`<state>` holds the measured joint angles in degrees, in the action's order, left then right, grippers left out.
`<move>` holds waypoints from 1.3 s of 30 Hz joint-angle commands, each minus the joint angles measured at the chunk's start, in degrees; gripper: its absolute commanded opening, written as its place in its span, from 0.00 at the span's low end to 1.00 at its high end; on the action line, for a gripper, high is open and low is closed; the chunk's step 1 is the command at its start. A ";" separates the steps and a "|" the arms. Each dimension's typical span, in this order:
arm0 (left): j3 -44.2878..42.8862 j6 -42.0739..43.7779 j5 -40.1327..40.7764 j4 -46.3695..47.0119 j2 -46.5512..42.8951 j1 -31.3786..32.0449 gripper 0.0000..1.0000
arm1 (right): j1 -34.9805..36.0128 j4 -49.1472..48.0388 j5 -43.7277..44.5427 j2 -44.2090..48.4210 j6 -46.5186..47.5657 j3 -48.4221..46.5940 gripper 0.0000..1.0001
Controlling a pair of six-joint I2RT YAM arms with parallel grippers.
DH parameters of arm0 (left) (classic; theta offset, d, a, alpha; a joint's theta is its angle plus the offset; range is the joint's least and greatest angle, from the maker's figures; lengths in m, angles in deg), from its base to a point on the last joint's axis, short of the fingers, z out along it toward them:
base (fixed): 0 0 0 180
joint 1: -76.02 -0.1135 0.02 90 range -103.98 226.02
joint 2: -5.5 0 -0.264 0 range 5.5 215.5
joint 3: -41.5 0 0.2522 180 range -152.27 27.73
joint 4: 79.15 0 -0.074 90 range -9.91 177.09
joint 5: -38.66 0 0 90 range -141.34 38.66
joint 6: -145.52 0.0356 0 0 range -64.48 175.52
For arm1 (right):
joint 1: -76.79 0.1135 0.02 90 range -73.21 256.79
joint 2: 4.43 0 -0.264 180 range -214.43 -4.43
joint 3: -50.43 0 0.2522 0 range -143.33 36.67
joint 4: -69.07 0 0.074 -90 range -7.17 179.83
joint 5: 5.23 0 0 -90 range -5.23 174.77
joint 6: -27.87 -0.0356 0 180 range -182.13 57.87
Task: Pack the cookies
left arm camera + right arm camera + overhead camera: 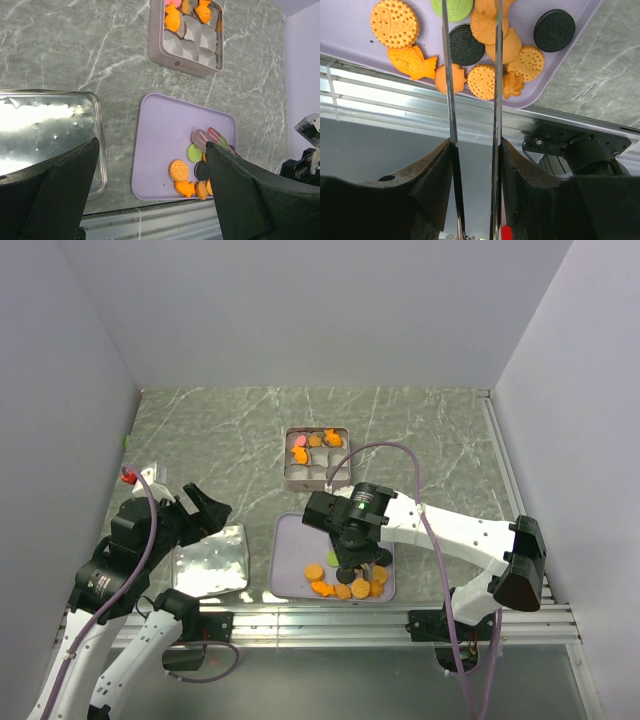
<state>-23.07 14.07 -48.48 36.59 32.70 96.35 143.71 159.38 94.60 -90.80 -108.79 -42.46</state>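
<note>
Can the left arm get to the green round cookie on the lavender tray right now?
Probably not cleanly. The green round cookie lies under the right pincer, whose blades hang over that pile on the lavender tray. The left pincer hangs open nearer the shiny metal lid.

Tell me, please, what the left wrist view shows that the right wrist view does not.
Only the left wrist view: the square tin with paper cups, some filled, the shiny metal pan beside the purple tray, and the left gripper, open. Only the right wrist view: a second black cookie and a small flower-shaped one. Both: the right gripper's blades apart over the pile, the purple tray, its cookies, orange rounds and fish, one green, one black, and the aluminium rail along the tray's near side.
</note>
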 commanded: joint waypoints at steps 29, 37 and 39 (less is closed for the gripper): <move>-4.83 0.49 3.39 -0.65 2.86 0.14 0.94 | -17.42 2.29 5.12 -23.23 13.25 -45.84 0.40; -6.15 1.90 5.85 -1.71 3.38 0.05 0.95 | -22.70 -1.05 2.22 -26.92 16.59 -45.85 0.40; -6.32 2.42 6.20 -1.36 3.65 0.05 0.95 | -23.41 -1.76 1.52 -27.97 16.94 -46.11 0.40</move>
<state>-27.25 14.59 -43.96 34.91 35.61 96.35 121.19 159.82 97.16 -118.58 -93.86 -85.92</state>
